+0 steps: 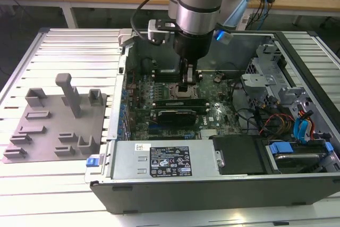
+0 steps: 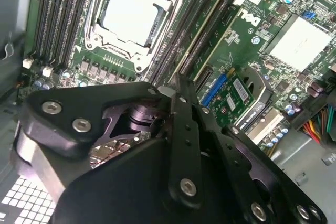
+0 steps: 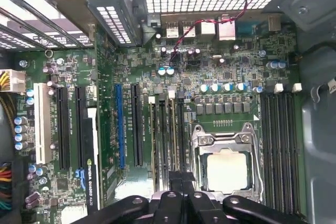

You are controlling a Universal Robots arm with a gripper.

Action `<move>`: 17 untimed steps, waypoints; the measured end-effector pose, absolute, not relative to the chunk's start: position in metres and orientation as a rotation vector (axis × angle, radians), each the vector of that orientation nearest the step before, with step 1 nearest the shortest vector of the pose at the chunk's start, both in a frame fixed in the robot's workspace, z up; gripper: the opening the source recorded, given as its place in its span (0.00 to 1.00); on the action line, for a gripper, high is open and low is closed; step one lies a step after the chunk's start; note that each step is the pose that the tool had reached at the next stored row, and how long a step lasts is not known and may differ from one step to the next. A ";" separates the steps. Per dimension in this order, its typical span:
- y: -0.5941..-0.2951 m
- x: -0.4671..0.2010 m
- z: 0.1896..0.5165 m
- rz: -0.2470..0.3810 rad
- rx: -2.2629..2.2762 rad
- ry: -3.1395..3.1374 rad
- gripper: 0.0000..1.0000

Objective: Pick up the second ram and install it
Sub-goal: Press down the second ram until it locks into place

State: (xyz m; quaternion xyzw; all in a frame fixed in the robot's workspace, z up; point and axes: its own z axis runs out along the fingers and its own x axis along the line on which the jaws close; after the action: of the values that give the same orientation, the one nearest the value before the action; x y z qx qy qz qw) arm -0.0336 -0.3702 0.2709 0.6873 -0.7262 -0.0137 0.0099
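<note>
Standing seated in its slot, second ram [image 3: 171,145] just beyond fingers [image 3: 182,182]

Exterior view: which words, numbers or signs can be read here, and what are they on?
Black label on the grey cover: rows of print and symbols, too small to read.
White sticker beside it: too small to read.
Nothing else legible.

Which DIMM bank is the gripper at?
The bank between CPU socket and blue expansion slot, under the gripper; the other bank sits by the case wall.
</note>
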 end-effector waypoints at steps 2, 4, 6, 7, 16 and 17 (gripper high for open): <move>-0.370 -0.030 0.271 -0.041 2.145 -2.266 0.08; -0.370 0.000 0.265 -0.040 2.141 -2.262 0.08; -0.370 0.018 0.258 -0.040 2.140 -2.262 0.08; -0.370 0.020 0.256 -0.040 2.140 -2.262 0.08; -0.370 0.022 0.228 -0.040 2.140 -2.262 0.08; -0.370 0.022 0.229 -0.040 2.140 -2.262 0.08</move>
State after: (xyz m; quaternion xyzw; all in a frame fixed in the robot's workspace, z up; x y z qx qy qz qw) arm 0.0218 -0.3699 0.2285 0.6872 -0.7262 -0.0129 0.0138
